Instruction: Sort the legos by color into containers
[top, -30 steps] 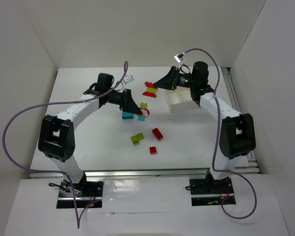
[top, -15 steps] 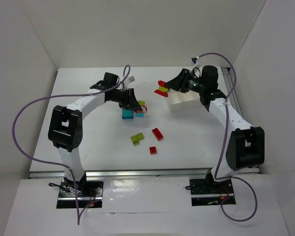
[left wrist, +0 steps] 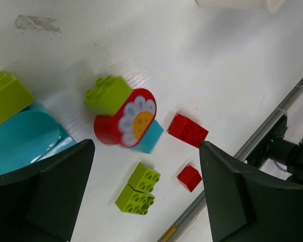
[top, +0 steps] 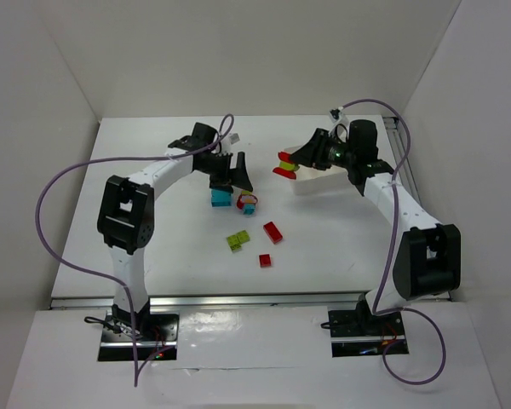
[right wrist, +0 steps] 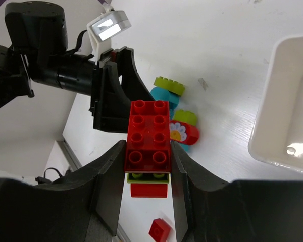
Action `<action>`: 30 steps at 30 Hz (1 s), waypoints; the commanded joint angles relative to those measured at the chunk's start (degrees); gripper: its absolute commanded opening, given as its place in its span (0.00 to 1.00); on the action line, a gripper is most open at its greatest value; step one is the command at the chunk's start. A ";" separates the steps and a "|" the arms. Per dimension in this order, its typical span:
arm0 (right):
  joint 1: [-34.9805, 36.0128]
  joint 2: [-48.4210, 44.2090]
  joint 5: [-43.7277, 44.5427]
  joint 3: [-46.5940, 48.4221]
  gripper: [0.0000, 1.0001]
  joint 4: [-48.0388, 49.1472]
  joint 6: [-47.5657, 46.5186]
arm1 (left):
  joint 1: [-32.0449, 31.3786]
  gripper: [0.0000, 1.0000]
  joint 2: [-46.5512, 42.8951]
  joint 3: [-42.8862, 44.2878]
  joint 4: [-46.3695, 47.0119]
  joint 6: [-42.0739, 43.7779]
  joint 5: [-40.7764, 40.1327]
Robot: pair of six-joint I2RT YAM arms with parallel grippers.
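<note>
My left gripper point(top: 236, 181) point(left wrist: 146, 196) stands open above the table with nothing between its fingers. Just beyond it is a red flower-faced piece point(top: 248, 203) point(left wrist: 125, 120) joined to a lime brick and a cyan brick, slightly blurred. Cyan and lime legos point(top: 221, 197) point(left wrist: 20, 136) lie beside it. A lime pair point(top: 238, 241) point(left wrist: 138, 189), a red brick point(top: 273, 232) point(left wrist: 188, 130) and a small red brick point(top: 265, 260) point(left wrist: 190, 178) lie nearer. My right gripper point(top: 294, 160) point(right wrist: 149, 164) is shut on a red-lime-red stack point(top: 283, 164) point(right wrist: 149, 136), held just left of the white tray point(top: 319, 181) point(right wrist: 288, 116).
White walls enclose the table on three sides. A metal rail point(left wrist: 272, 126) runs along the table's near edge. The left gripper point(right wrist: 111, 96) shows in the right wrist view, beyond the held stack.
My left gripper has opened and let go of the flower piece, which now sits lower, below its fingers. The right gripper has carried its stack a little toward the tray.
</note>
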 commanded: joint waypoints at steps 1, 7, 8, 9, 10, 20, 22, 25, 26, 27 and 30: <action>-0.36 -2.13 -2.36 -0.17 0.18 0.90 -0.61 | 0.07 0.94 -5.22 2.89 -2.41 2.82 3.01; -0.36 -1.07 -11.74 0.36 0.18 8.26 2.46 | 2.35 0.90 -13.85 -7.54 18.58 -4.09 24.96; -0.36 -0.55 -13.34 0.36 0.18 9.85 3.51 | 2.35 0.90 -14.64 -10.09 24.78 -7.68 27.87; -0.36 -0.55 -14.84 0.36 0.18 11.26 5.69 | 2.35 0.90 -15.17 -12.29 31.10 -15.55 33.38; -0.36 -0.02 -16.25 -0.17 0.18 12.84 6.85 | 2.35 0.90 -15.17 -15.97 37.08 -19.28 34.82; 0.68 2.88 -27.59 -0.17 0.18 25.34 15.47 | -1.08 0.91 -9.38 -24.18 92.75 -54.11 40.64; 1.21 2.88 -27.60 0.53 0.18 23.93 14.94 | -1.08 0.90 -8.58 -24.18 96.71 -57.71 40.64; 1.74 3.41 -27.60 1.05 0.18 22.27 13.46 | -1.08 0.88 -7.45 -24.18 101.56 -60.01 40.11; 1.74 3.41 -27.60 1.06 0.18 21.39 12.93 | -1.08 0.88 -7.44 -24.18 102.09 -60.01 40.11; 2.27 3.41 -27.60 1.06 0.18 20.08 12.40 | -1.60 0.87 -7.44 -24.18 102.09 -60.62 39.59; 2.79 3.94 -27.08 1.59 0.18 19.27 11.78 | -1.60 0.81 -7.44 -23.05 99.13 -58.88 39.58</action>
